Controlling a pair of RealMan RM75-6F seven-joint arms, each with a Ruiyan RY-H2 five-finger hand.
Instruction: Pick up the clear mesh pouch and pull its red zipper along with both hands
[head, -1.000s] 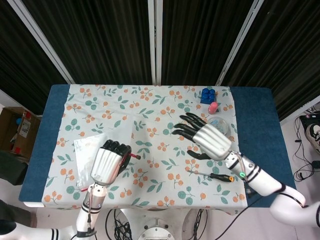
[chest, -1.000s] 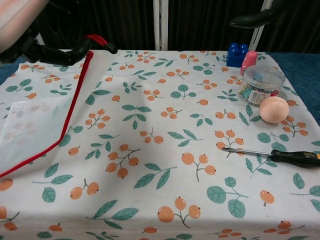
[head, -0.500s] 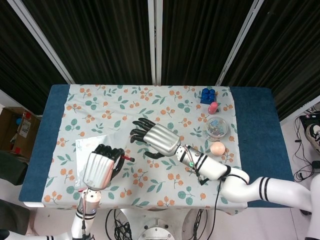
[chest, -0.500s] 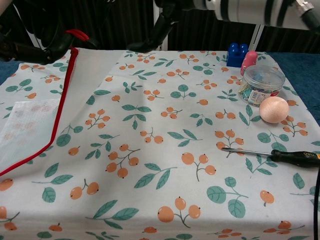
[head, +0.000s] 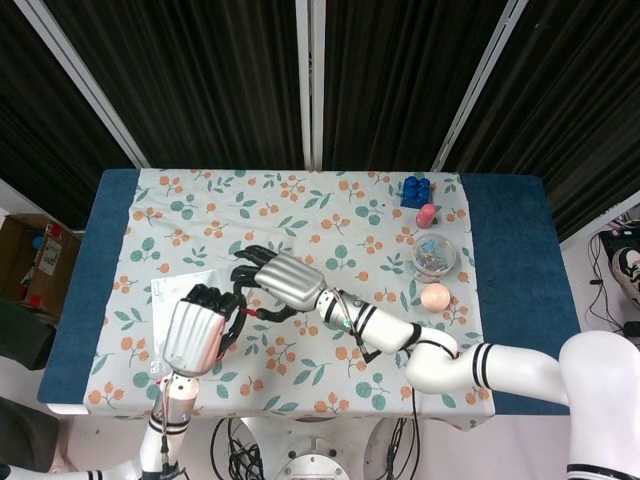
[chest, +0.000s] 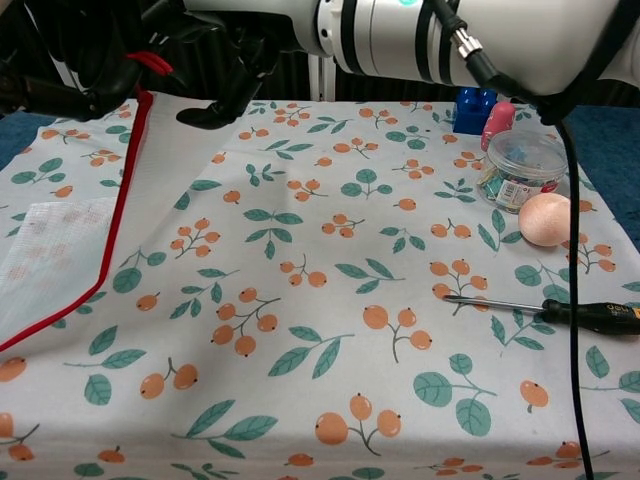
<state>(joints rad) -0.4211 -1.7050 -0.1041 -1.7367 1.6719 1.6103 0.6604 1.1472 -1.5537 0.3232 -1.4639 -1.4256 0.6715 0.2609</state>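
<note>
The clear mesh pouch (head: 172, 300) lies at the table's left side, its red zipper edge (chest: 122, 205) running up to my left hand. That corner is raised off the cloth; the pouch (chest: 50, 250) slopes up from the cloth to the hand. My left hand (head: 200, 332) grips the pouch's top corner at the zipper end (chest: 150, 64). My right hand (head: 277, 284) hovers just right of the left hand, fingers apart. Its fingertips (chest: 203, 114) are close to the red zipper end, with nothing plainly held. The right forearm (head: 380, 325) stretches across the table's middle.
At the right stand a blue block (head: 415, 188), a pink figure (head: 426, 215), a clear lidded jar (chest: 522, 165) and a peach ball (chest: 547, 219). A screwdriver (chest: 560, 312) lies near the front right edge. A cardboard box (head: 40, 262) sits on the floor at left.
My right hand has swept from the table's right side leftward to beside the left hand. The left hand has drawn slightly left with the pouch corner.
</note>
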